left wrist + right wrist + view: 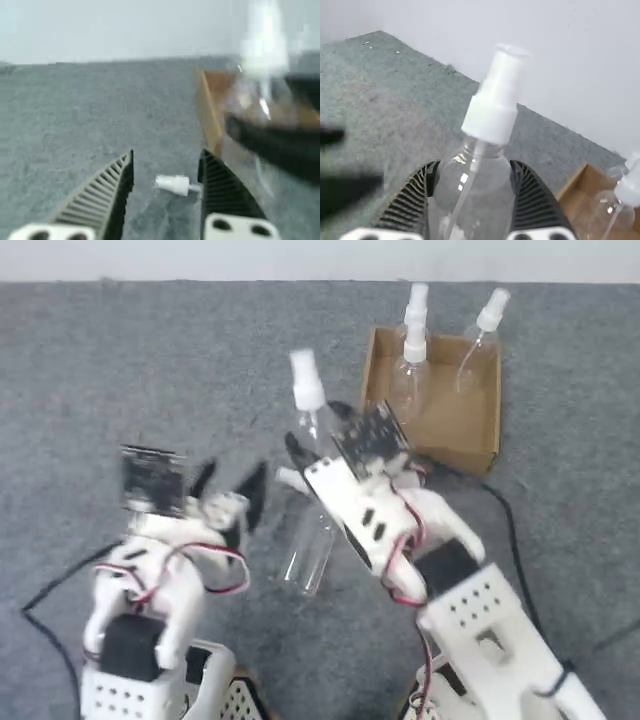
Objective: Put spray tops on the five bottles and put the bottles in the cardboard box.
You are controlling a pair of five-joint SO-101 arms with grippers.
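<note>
Your right tool [318, 435] grips a capped bottle [306, 385] at frame centre; your left tool [232, 488], lower left, stands half open.

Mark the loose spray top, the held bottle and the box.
loose spray top [172, 184], left wrist view, middle of its white body
held bottle [475, 175], right wrist view, clear shoulder under the cap
box [452, 425], high view, bare floor inside
</note>
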